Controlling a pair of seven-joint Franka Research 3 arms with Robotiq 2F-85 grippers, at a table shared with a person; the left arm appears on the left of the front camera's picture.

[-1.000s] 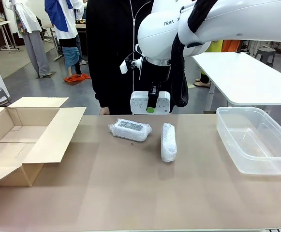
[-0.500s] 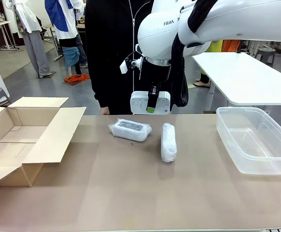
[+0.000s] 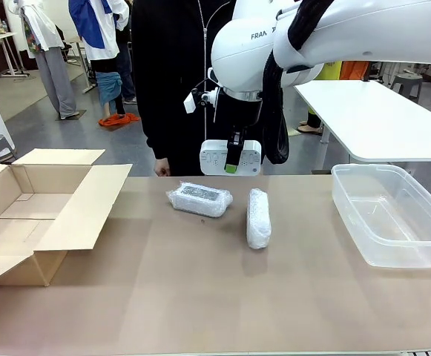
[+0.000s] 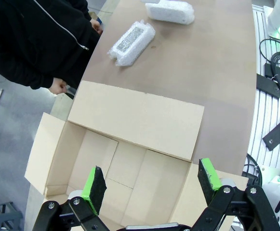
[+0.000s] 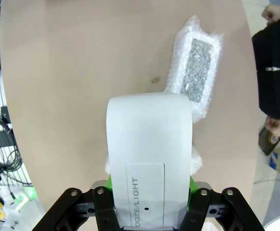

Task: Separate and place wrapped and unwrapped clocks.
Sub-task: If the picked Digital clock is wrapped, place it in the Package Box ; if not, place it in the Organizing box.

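Observation:
The bare white clock (image 3: 214, 157) hangs above the table's far edge, my right gripper (image 3: 231, 167) shut on it. In the right wrist view this clock (image 5: 148, 139) stands between the green pads (image 5: 192, 183) of the right gripper (image 5: 149, 192). Two wrapped clocks lie on the table below: one flat (image 3: 199, 199), one on its side (image 3: 258, 217). The flat wrapped clock (image 5: 196, 72) lies beyond the held clock, and the other wrapped clock's edge (image 5: 194, 161) peeks out under it. My left gripper (image 4: 151, 180) is open over the cardboard box (image 4: 106, 163), with both wrapped clocks (image 4: 131, 42) (image 4: 170, 10) farther off.
An open cardboard box (image 3: 22, 215) sits at the table's left with a flap (image 3: 85, 204) spread toward the middle. A clear plastic bin (image 3: 389, 215) stands at the right. A person in black (image 3: 170, 81) stands at the far edge, one hand (image 3: 160, 168) by the table.

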